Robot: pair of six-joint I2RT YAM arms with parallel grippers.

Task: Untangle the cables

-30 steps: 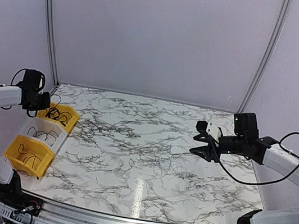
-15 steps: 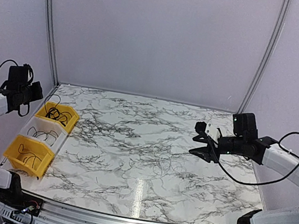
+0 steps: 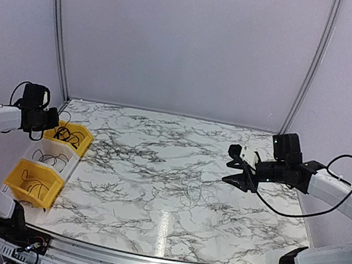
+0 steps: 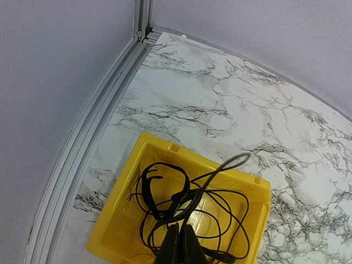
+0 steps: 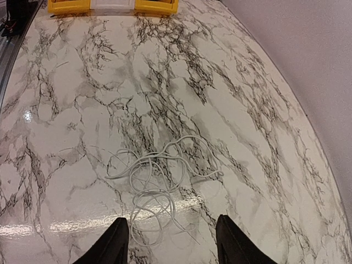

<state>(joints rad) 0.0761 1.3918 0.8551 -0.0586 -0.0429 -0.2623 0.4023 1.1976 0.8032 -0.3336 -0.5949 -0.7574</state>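
A tangle of black cable (image 4: 187, 206) lies in the far yellow bin (image 4: 124, 220), with one blurred loop (image 4: 234, 161) sticking up above the rim. My left gripper (image 4: 179, 242) hangs just over this bin with its fingers pressed together; a strand runs up from right at the tips, and I cannot tell whether it is pinched. From above, the left gripper (image 3: 49, 120) sits at the bin's (image 3: 85, 132) left side. A pale cable (image 5: 151, 181) lies looped loosely on the marble, also seen as the pale cable (image 3: 190, 191). My right gripper (image 5: 170, 223) hovers open above it, holding nothing.
Three bins stand in a row at the table's left edge: the far yellow one, a clear middle bin (image 3: 60, 147) and a near yellow bin (image 3: 22, 171), each with black wire inside. A metal rail (image 4: 93, 148) borders the table beside the bins.
My left arm swung out to the left and has come back over the far yellow bin, its fingers now together. The right arm has barely moved.
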